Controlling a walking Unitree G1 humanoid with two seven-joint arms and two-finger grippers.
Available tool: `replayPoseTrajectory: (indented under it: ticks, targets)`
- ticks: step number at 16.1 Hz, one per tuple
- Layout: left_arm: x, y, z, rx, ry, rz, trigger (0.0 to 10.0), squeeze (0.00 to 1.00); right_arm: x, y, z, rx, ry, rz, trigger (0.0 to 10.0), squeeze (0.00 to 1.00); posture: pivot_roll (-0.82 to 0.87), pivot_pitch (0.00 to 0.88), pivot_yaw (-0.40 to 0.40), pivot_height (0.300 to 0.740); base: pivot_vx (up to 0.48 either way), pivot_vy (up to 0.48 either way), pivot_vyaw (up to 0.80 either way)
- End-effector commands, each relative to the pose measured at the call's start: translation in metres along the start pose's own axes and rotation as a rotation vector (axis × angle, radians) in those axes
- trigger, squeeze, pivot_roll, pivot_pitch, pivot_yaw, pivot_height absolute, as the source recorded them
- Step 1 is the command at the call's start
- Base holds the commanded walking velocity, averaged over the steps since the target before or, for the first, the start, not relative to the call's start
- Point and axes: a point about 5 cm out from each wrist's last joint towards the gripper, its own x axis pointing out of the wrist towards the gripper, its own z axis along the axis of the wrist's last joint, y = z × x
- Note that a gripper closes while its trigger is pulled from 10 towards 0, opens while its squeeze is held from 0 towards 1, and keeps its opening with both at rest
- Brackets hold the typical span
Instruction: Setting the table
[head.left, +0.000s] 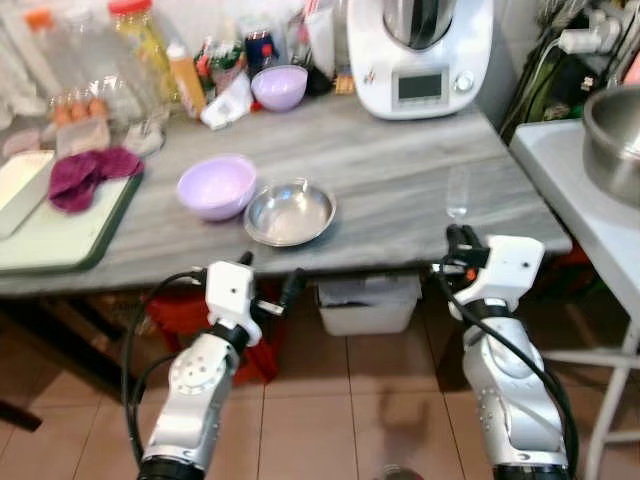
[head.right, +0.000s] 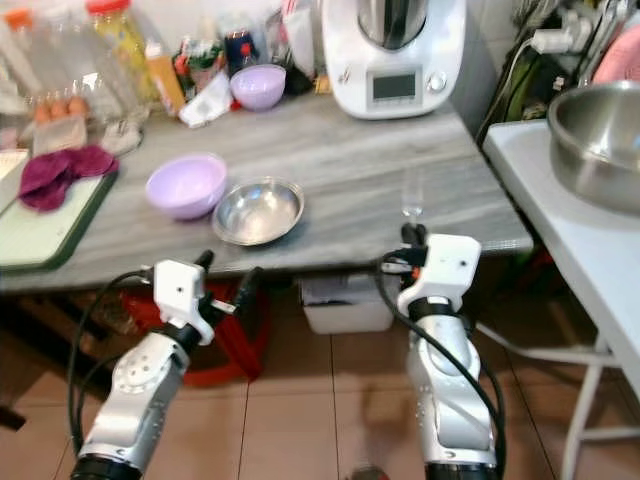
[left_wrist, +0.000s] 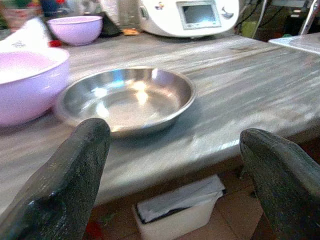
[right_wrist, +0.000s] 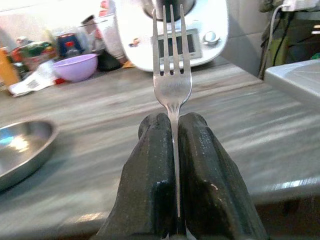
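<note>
A shallow steel plate (head.left: 290, 213) lies near the front edge of the grey table (head.left: 400, 170), with a lilac bowl (head.left: 217, 186) touching its left side. A second lilac bowl (head.left: 279, 87) stands at the back. My left gripper (head.left: 270, 273) hangs open just off the table's front edge, facing the steel plate (left_wrist: 125, 97). My right gripper (head.left: 458, 240) is shut on a steel fork (right_wrist: 172, 75) held level, tines forward, at the table's front right edge, well to the right of the plate.
A white kitchen machine (head.left: 420, 50) stands at the back right, bottles and jars (head.left: 150, 50) at the back left. A green tray (head.left: 60, 235) with a purple cloth (head.left: 85, 175) lies left. On the right, a white side table holds a steel pot (head.left: 615, 130). A white box (head.left: 365, 305) sits under the table.
</note>
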Motion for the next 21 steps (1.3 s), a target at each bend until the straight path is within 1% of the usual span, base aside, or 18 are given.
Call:
replayPoseTrajectory:
  ticks: [1, 3, 4, 6, 7, 8, 10, 12, 14, 15, 17, 19, 20, 21]
  targets:
    - [-0.001, 0.000, 0.002, 0.014, -0.003, -0.008, 10.0, 0.00, 0.000, -0.001, 0.004, -0.009, -0.012, 0.002, 10.0, 0.00, -0.21, 0.092, 0.091, 0.740, 0.405, 0.000, 0.00]
    - [-0.007, 0.004, 0.001, 0.038, 0.006, 0.002, 10.0, 0.00, 0.000, -0.001, 0.004, -0.014, -0.009, 0.006, 10.0, 0.00, -0.21, 0.093, 0.089, 0.740, 0.000, 0.000, 0.00]
    - [-0.013, 0.008, -0.001, 0.060, 0.015, -0.014, 10.0, 0.00, 0.000, -0.001, 0.004, -0.016, -0.005, 0.011, 10.0, 0.00, -0.21, 0.095, 0.087, 0.740, 0.000, 0.000, 0.00]
    - [-0.020, 0.009, -0.001, 0.093, 0.021, -0.048, 10.0, 0.00, 0.000, -0.001, 0.003, -0.018, 0.003, 0.025, 10.0, 0.00, -0.21, 0.099, 0.087, 0.740, 0.000, 0.000, 0.00]
    - [-0.024, 0.011, -0.003, 0.099, 0.033, -0.049, 10.0, 0.00, 0.000, -0.001, 0.001, -0.011, 0.013, 0.030, 10.0, 0.00, -0.21, 0.099, 0.087, 0.740, 0.000, 0.000, 0.00]
    - [-0.032, 0.013, -0.005, 0.111, 0.048, -0.058, 10.0, 0.00, 0.001, -0.002, 0.002, -0.009, 0.016, 0.037, 10.0, 0.00, -0.21, 0.106, 0.090, 0.740, 0.000, 0.000, 0.00]
    - [-0.037, 0.014, -0.006, 0.116, 0.058, -0.062, 10.0, 0.00, 0.003, -0.003, 0.003, 0.004, 0.026, 0.043, 10.0, 0.00, -0.20, 0.115, 0.094, 0.740, 0.000, 0.000, 0.00]
    - [-0.040, 0.016, -0.005, 0.124, 0.062, -0.067, 10.0, 0.00, 0.005, -0.005, 0.001, 0.002, 0.049, 0.042, 10.0, 0.00, -0.20, 0.115, 0.094, 0.740, 0.000, 0.000, 0.00]
    - [-0.041, 0.017, -0.004, 0.131, 0.062, -0.079, 10.0, 0.00, 0.006, -0.003, -0.002, -0.010, 0.076, 0.071, 10.0, 0.00, -0.20, 0.119, 0.094, 0.740, 0.000, 0.000, 0.00]
    - [-0.040, 0.017, -0.003, 0.139, 0.062, -0.096, 10.0, 0.00, 0.008, -0.003, -0.002, 0.000, 0.081, 0.072, 10.0, 0.00, -0.19, 0.120, 0.095, 0.740, 0.000, 0.000, 0.00]
    - [-0.040, 0.018, -0.003, 0.142, 0.064, -0.110, 10.0, 0.00, 0.016, -0.004, -0.002, -0.008, 0.106, 0.075, 10.0, 0.00, -0.19, 0.120, 0.095, 0.740, 0.000, 0.000, 0.00]
    - [-0.040, 0.018, -0.003, 0.144, 0.067, -0.113, 10.0, 0.00, 0.024, -0.002, -0.001, -0.005, 0.124, 0.107, 10.0, 0.00, -0.20, 0.123, 0.100, 0.740, 0.000, 0.000, 0.00]
    - [-0.040, 0.017, -0.005, 0.144, 0.074, -0.139, 10.0, 0.00, 0.032, -0.001, -0.005, -0.059, 0.159, 0.128, 10.0, 0.00, -0.20, 0.122, 0.097, 0.740, 0.000, 0.000, 0.00]
    - [-0.040, 0.016, -0.006, 0.150, 0.082, -0.156, 10.0, 0.00, 0.035, 0.000, -0.010, -0.045, 0.195, 0.133, 10.0, 0.00, -0.20, 0.121, 0.096, 0.740, 0.000, 0.000, 0.00]
